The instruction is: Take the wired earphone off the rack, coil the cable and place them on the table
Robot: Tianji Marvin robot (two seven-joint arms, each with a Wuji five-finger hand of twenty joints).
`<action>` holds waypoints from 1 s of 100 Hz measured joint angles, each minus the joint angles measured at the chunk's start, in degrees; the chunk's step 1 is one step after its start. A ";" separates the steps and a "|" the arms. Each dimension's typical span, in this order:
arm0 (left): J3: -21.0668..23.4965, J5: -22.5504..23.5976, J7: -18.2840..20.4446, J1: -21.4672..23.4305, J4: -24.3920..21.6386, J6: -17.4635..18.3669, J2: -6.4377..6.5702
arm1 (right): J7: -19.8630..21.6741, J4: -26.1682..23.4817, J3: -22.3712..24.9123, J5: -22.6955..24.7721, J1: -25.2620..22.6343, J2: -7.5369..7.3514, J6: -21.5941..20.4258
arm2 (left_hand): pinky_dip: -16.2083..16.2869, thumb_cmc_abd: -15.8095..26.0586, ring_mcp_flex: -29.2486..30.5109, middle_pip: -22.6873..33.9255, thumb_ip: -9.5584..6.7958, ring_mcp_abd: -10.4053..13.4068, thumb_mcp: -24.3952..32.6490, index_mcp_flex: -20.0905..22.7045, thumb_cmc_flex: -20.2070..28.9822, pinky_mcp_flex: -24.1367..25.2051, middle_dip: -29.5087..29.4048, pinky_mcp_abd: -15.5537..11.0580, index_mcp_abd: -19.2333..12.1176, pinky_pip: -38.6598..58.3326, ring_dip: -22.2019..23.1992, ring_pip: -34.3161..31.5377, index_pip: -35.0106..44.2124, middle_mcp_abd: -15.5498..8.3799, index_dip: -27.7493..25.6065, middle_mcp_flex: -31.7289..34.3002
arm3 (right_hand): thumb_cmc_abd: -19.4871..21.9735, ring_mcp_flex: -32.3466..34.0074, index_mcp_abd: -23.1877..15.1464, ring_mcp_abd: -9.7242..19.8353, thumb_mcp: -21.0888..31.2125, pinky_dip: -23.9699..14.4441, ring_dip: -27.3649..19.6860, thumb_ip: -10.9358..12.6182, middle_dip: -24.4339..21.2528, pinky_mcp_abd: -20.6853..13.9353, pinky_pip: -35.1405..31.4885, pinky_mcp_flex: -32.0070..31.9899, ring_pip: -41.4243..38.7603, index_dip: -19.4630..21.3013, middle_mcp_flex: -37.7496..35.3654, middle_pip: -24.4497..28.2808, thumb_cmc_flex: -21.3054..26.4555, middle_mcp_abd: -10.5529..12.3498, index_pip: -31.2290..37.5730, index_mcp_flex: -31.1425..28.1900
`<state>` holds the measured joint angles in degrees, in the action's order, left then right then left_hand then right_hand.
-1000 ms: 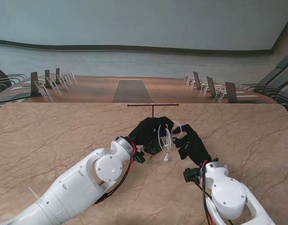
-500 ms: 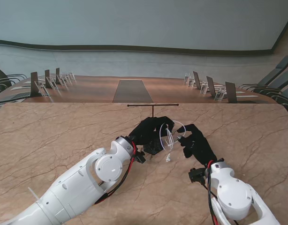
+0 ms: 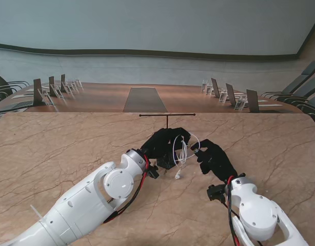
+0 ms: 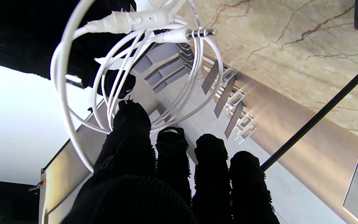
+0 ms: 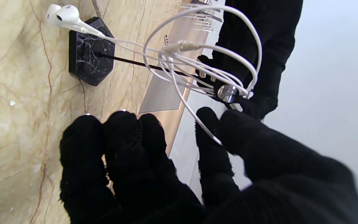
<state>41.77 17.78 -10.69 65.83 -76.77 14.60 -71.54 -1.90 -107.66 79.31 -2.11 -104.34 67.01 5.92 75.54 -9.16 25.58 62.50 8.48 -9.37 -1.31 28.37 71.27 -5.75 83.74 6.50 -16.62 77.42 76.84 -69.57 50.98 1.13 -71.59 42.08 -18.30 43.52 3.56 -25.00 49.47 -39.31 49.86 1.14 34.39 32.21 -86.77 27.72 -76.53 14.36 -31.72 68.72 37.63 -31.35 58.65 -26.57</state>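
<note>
Just in front of the rack (image 3: 166,116), between your two gloved hands, the earphone cable (image 3: 184,148) is hanging in several loose white loops, already off the crossbar. Your left hand (image 3: 165,143) is carrying the bundle, loops draped over its fingers; your right hand (image 3: 215,158) is pinching one strand between thumb and forefinger (image 5: 211,130), the other fingers curled. You're winding now, so be feeding each turn evenly onto the left fingers and keeping the loops one size, with light tension only. The plug (image 4: 186,33) and inline remote (image 4: 149,18) are sitting together in the coil, while the earbuds (image 5: 62,14) are dangling free near the marble base (image 5: 89,60); probably just clear of the table (image 3: 70,148), though that's hard to judge.
</note>
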 measured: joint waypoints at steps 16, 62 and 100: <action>0.00 -0.09 0.05 0.02 -0.04 -0.01 0.01 | 0.25 0.62 -0.90 2.37 0.66 -0.22 0.08 | 0.00 0.00 0.00 0.00 0.00 0.00 0.00 0.00 0.00 -0.02 0.00 0.00 0.00 0.00 0.00 0.00 0.00 0.00 0.00 0.00 | -1.36 9.06 0.10 0.18 2.31 -1.52 -0.64 -0.10 1.46 2.92 -2.92 9.99 -4.27 0.42 -9.13 0.88 4.13 1.01 3.53 -6.40; -0.42 -0.47 -0.04 0.00 -0.06 -0.05 -0.05 | -0.60 0.58 -3.03 2.54 3.21 -0.08 2.57 | 0.00 0.02 0.01 0.00 0.00 0.00 0.00 0.00 0.00 -0.04 0.00 0.01 0.00 0.00 0.00 -0.01 0.00 0.00 0.00 0.00 | -11.24 26.40 0.21 4.06 14.20 3.79 -6.50 -4.58 4.48 3.87 -7.03 31.91 -9.32 10.44 -22.57 3.59 7.55 6.35 9.97 -8.28; -0.61 -1.31 -0.68 -0.18 0.02 -0.09 -0.25 | -0.31 1.19 -5.29 2.32 5.07 -0.21 6.23 | 0.00 0.02 0.01 0.00 0.11 0.00 0.00 0.00 0.00 -0.05 0.00 0.02 0.00 0.00 0.00 -0.03 0.00 0.00 0.00 -0.01 | -11.59 26.44 0.16 4.41 14.94 5.43 -6.54 -4.60 5.20 3.73 -7.06 33.06 -9.82 12.59 -22.61 3.70 7.50 6.68 9.97 -8.28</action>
<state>41.17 16.46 -11.37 65.64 -76.75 14.51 -71.80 -2.21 -106.48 74.02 0.21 -99.27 66.81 12.16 75.54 -9.13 25.59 62.50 8.59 -9.37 -1.31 28.37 71.27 -5.80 83.73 6.53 -16.62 77.42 76.84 -69.60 50.98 1.13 -71.59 42.08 -29.89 69.95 3.71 -20.59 64.40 -33.88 43.32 -3.47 39.59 35.94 -93.83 60.78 -86.36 26.95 -54.33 72.43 45.13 -24.66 68.62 -34.85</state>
